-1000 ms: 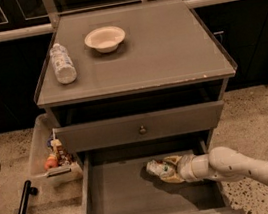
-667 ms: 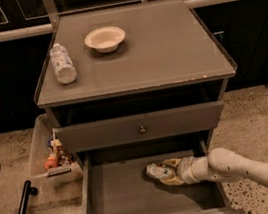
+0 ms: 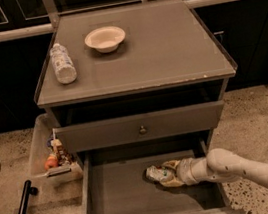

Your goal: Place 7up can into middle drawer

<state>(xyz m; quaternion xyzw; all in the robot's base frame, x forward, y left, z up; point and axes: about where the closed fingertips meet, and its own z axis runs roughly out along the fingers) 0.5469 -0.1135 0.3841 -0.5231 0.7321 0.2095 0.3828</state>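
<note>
Fingers [image 3: 172, 165] of the gripper [image 3: 165, 175] release the 7up can [image 3: 157, 174] from between them, inside the middle drawer [image 3: 118, 198], whose floor lies beneath them. The can's label writing is unreadable.
</note>
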